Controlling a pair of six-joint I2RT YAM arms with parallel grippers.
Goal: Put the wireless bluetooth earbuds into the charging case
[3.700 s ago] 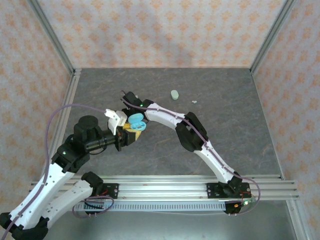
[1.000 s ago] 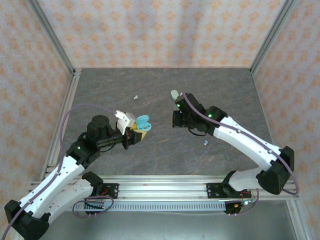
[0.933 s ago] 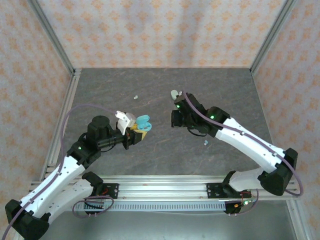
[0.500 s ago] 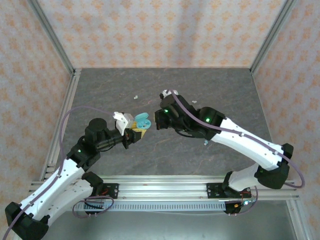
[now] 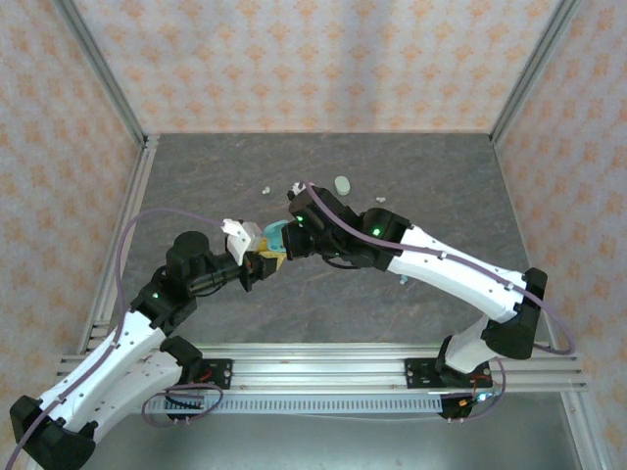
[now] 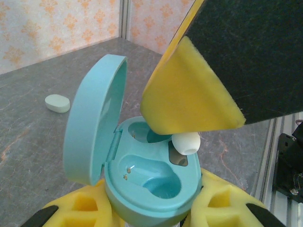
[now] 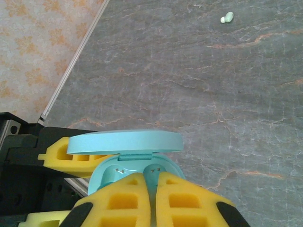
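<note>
**Earbud at socket rim of open case, seating not yet done**

Noted one whitish earbud (image 6: 185,142) pinched at the tip of the right jaws, clenched on it, upper part hidden behind a yellow pad (image 6: 189,101). Placed at the rim of the upper socket of the pale blue charging case (image 6: 137,201) as seen from the left wrist; judged not yet seated. Lower socket (image 6: 161,184) empty, contact pins bare. Lid (image 6: 92,127) hinged up on the left.

Case gripped by its body in the left jaws, clenched, and held above the surface (image 5: 441,166), left of centre in the top view.

Also logged on the surface: closed greenish case (image 5: 342,184) towards the far side, one loose pale bud (image 5: 265,190) just beyond the jaws, and one pale blue bud (image 5: 404,280) on the right.

Risks from here:
- Tipping off the rim and falling to the surface if let go off-centre or tilted; cannot tell orientation with the pad in the way.
- Pushing the case round in the left jaws if pressed down hard at one edge.
- Knocking the lid with the broad right pad, so close beside it.
- Possible mismatch: bud paler than this case and closer in colour to the greenish one. Poor fit likely if so.
</note>
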